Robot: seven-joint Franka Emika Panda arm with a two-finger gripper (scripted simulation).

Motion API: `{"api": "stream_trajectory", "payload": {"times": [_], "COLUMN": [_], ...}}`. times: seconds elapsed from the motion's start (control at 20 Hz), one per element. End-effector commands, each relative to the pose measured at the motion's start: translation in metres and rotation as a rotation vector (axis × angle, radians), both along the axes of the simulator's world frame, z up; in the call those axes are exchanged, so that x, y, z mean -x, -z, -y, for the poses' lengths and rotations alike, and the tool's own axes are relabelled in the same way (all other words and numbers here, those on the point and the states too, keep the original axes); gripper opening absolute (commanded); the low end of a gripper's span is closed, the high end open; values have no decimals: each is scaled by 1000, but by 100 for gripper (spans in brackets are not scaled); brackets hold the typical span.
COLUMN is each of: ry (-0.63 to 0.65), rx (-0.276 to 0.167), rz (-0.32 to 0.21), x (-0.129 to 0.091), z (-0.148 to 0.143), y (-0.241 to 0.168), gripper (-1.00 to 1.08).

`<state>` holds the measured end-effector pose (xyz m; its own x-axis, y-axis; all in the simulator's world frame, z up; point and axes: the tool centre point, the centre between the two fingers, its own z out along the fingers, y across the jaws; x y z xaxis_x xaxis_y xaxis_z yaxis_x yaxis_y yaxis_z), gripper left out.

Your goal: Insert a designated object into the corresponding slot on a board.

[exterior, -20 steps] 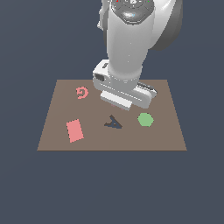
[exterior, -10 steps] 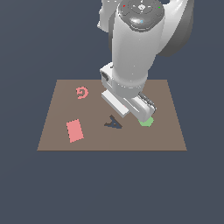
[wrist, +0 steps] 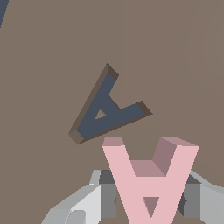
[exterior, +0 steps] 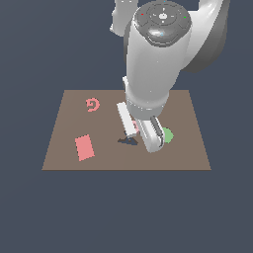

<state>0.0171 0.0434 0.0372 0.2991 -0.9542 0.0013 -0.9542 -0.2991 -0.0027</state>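
In the wrist view the pale pink A-shaped block [wrist: 148, 179] sits between my two grey fingers [wrist: 107, 194], and my gripper [wrist: 148, 200] is shut on it. The dark grey A-shaped slot [wrist: 105, 109] lies tilted in the brown board [wrist: 175, 52], just beyond the block and turned at a different angle. In the exterior view my gripper [exterior: 140, 132] hangs low over the board [exterior: 64, 158]. Most of the slot [exterior: 127, 142] and a sliver of the pink block [exterior: 134, 123] show beside it.
A redder curled G shape [exterior: 92, 104] lies on the board's far left in the exterior view, a salmon-red rectangle [exterior: 84, 147] at its near left. A green hexagon [exterior: 168, 136] peeks out behind the arm. The dark floor [wrist: 2, 11] shows at the wrist picture's corner.
The arm has swung from the board's far middle toward its near side and turned. The gripper now stands over the A-shaped slot, partly covering it and the green hexagon.
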Motion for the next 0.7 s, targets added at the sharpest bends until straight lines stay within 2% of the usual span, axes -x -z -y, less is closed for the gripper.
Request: {"api": "stream_trajectory", "payload": {"times": [0.0, 0.35, 0.65], "ry": [106, 389, 584], "rx": [0, -1, -1], "rz": [0, 0, 0], "x": [-7, -23, -32], "z": [2, 10, 19], "y": [-1, -2, -2], "gripper": [-100, -100, -100]}}
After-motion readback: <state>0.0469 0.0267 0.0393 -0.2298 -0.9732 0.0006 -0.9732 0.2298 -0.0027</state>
